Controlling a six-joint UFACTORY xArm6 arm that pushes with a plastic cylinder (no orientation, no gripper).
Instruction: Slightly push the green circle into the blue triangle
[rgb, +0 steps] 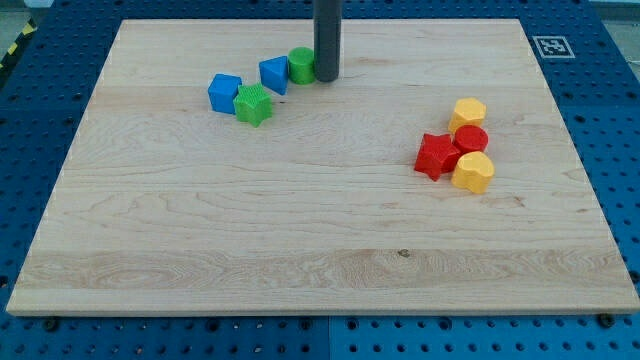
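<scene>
The green circle (301, 65) lies near the view's top, touching the right side of the blue triangle (273, 75). My tip (326, 78) stands right against the green circle's right side. A blue cube (224, 92) and a green star (253, 104) lie touching each other just left of the blue triangle.
At the view's right lies a cluster: a yellow hexagon (468, 113), a red circle (471, 139), a red star (437, 155) and a yellow heart (473, 172). The wooden board (300, 240) rests on a blue pegboard.
</scene>
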